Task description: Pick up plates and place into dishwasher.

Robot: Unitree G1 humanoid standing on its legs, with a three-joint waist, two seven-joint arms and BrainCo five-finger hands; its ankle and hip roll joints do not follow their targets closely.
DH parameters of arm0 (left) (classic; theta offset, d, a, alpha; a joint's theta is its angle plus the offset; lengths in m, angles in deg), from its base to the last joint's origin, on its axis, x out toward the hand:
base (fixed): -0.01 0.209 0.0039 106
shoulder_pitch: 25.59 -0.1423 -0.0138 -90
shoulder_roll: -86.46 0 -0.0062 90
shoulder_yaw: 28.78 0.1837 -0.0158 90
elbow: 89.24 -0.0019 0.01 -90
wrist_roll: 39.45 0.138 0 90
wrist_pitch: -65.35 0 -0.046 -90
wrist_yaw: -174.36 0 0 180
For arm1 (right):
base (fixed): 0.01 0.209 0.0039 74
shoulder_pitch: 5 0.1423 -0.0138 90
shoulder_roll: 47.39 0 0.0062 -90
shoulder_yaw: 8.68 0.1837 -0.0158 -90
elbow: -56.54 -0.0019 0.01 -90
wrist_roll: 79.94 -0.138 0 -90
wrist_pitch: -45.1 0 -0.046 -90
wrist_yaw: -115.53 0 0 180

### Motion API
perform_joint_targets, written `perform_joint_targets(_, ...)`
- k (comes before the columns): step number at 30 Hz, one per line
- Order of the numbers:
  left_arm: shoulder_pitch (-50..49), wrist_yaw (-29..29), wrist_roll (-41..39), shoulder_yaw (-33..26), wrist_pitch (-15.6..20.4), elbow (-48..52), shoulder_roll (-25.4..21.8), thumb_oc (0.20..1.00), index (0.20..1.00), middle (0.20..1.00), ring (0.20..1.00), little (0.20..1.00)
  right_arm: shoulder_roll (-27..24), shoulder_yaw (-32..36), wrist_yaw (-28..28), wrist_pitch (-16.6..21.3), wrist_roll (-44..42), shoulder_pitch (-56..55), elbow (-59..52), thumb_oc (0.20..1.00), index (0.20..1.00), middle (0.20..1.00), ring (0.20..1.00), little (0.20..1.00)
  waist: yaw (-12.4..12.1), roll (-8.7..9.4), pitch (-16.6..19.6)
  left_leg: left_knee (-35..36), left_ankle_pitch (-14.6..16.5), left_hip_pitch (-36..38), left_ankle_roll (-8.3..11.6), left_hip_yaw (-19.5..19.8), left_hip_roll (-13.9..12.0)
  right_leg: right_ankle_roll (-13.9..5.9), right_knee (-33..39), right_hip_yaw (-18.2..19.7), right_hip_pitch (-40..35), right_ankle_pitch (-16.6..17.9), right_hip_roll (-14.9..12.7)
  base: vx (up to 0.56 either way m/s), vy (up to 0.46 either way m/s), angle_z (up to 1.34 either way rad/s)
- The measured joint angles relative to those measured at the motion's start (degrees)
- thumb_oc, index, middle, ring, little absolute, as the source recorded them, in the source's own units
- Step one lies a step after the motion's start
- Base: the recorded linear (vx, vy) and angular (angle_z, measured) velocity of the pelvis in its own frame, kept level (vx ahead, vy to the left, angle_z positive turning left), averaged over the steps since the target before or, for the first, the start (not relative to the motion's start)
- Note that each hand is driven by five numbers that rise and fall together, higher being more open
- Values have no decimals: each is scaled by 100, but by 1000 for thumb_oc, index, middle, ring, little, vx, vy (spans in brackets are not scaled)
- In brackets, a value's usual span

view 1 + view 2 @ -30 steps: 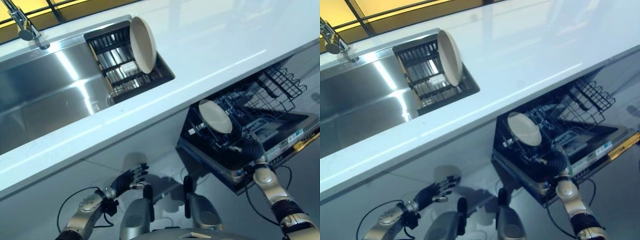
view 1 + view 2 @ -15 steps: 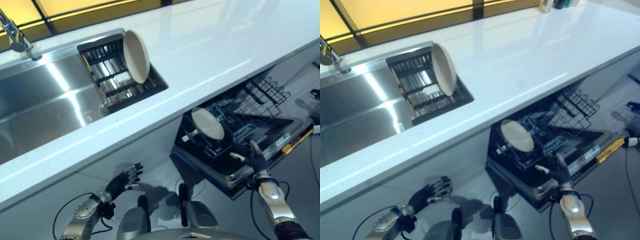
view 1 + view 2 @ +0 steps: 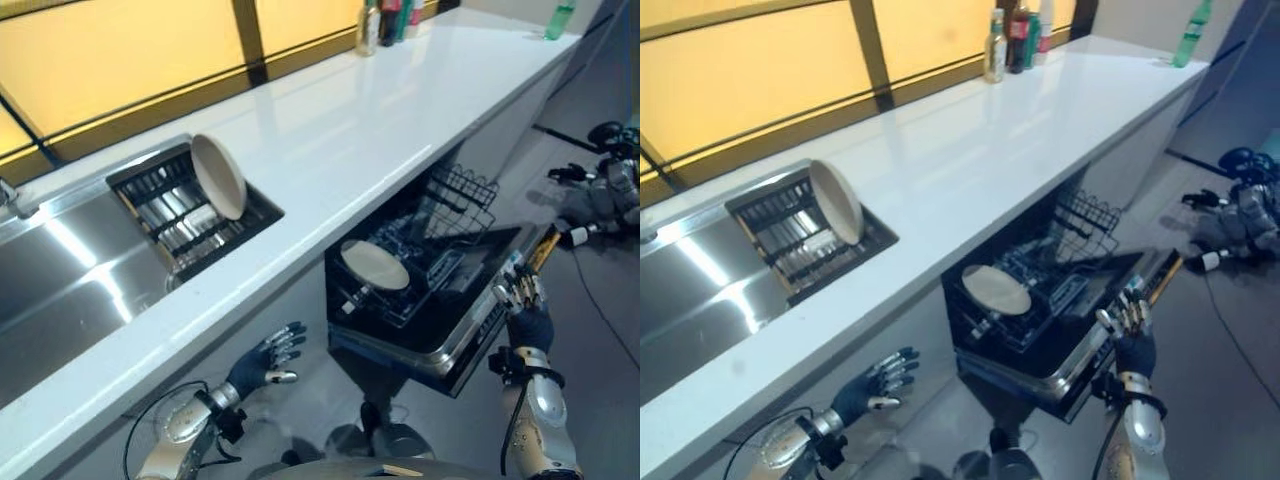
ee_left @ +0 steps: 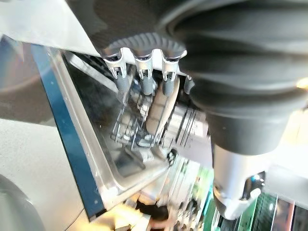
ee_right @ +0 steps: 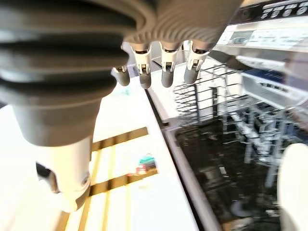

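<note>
On the white counter (image 3: pixel 330 130), one plate (image 3: pixel 218 176) waits in the sink rack (image 3: pixel 165 215); another (image 3: pixel 374 264) sits in the dishwasher (image 3: pixel 440 330). Your left hand (image 3: pixel 262 364) and right hand (image 3: pixel 524 302) are open, empty; reach far-left next.

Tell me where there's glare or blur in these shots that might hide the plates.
Left eye view: bright streaks glare on the steel sink, but the plate in the sink rack and the plate in the dishwasher stay clear. Right wrist view: the dishwasher rack is soft, and the plate at the frame's edge is a pale blur. Left wrist view: everything past the left hand is smeared.
</note>
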State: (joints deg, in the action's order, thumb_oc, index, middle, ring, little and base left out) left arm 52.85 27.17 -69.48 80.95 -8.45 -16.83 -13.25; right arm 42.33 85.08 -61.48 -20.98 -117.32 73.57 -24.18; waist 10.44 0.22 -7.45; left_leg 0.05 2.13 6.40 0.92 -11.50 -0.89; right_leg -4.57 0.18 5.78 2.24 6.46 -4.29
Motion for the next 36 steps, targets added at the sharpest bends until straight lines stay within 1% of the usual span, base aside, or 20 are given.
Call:
perform_joint_targets(2,48,108,-3,1,-49,118,-3,1000,1000,1000,1000,1000,1,0,-163,0,-441,2,-8,1000,1000,1000,1000,1000,4,-53,112,116,-40,43,13,-22,-1,4,10,10,11,-3,16,-19,14,-5)
perform_joint_targets(4,90,238,-5,1,-86,239,-18,1000,1000,1000,1000,1000,21,1,-308,16,-840,10,-10,1000,1000,1000,1000,1000,33,-85,150,170,-67,113,15,-47,-1,2,13,18,4,-7,24,-6,4,-2)
perform_joint_targets(6,104,360,-5,34,-94,502,-91,1000,1000,1000,1000,1000,122,2,-389,75,-1099,91,-21,1000,1000,1000,1000,1000,127,-104,168,229,-88,127,8,-58,5,-6,14,17,6,-12,22,0,0,0)
perform_joint_targets(10,391,605,-8,366,-152,1212,-344,1000,1000,1000,1000,1000,231,-2,-511,103,-1403,130,-88,1000,1000,1000,1000,1000,136,-177,250,348,-112,193,-2,-90,26,-27,13,66,0,-29,22,-7,35,-5)
perform_joint_targets(13,694,760,-24,489,-184,1766,-397,1000,1000,1000,1000,1000,231,-12,-533,103,-1468,131,-254,1000,1000,1000,1000,1000,142,-259,322,390,-117,205,-13,-90,48,-44,9,75,6,-42,11,-9,48,-1)
perform_joint_targets(15,1028,809,-23,619,-181,2053,-413,1000,1000,1000,1000,1000,250,-21,-726,103,-1822,150,-282,1000,1000,1000,1000,1000,131,-278,339,402,-120,209,-17,-83,51,-47,10,75,-1,-43,8,-11,54,1)
perform_joint_targets(18,1535,801,-66,663,-175,2404,-391,1000,1000,1000,1000,1000,335,-132,-1008,98,-2414,217,-364,1000,1000,1000,1000,1000,135,-283,344,402,-124,204,-22,-65,52,-46,7,72,-3,-43,5,-14,61,2)
perform_joint_targets(21,2090,518,-299,649,-183,2524,-235,1000,1000,1000,1000,1000,535,-233,-1358,9,-3106,263,-468,1000,1000,1000,1000,1000,134,-285,375,417,-137,197,-25,-19,60,-51,2,45,-5,-50,-7,2,66,6)
perform_joint_targets(24,2520,52,-508,430,-183,2556,74,1000,1000,1000,1000,1000,724,-278,-1533,-201,-3475,267,-631,1000,1000,1000,1000,1000,123,-277,415,429,-142,188,-31,53,77,-55,-2,4,-8,-66,-24,9,73,6)
perform_joint_targets(27,2645,-403,-504,-17,-169,2627,114,1000,1000,1000,1000,1000,733,-350,-1661,-418,-3552,271,-974,1000,1000,1000,1000,1000,124,-239,438,435,-143,183,-34,74,82,-57,-3,-5,-1,-78,-24,21,77,2)
perform_joint_targets(31,2645,-792,-503,-563,-168,2648,108,1000,1000,1000,1000,1000,745,-330,-1869,-730,-3659,327,-1158,1000,1000,1000,1000,1000,111,-127,505,430,-159,188,-13,96,83,-68,-35,-21,4,-103,-25,35,55,3)
perform_joint_targets(33,2644,-1066,-311,-774,-168,2662,94,1000,1000,1000,1000,1000,746,-332,-1877,-914,-3659,355,-1209,1000,1000,1000,1000,1000,66,-83,533,435,-164,188,-10,110,98,-78,-40,-31,5,-110,-42,39,33,3)
perform_joint_targets(36,2632,-1500,27,-1135,-171,2658,54,1000,1000,1000,1000,1000,728,-315,-1893,-1049,-3643,334,-1370,1000,1000,1000,1000,1000,-44,-54,542,447,-168,190,-19,132,114,-93,-46,-49,3,-121,-63,57,19,4)
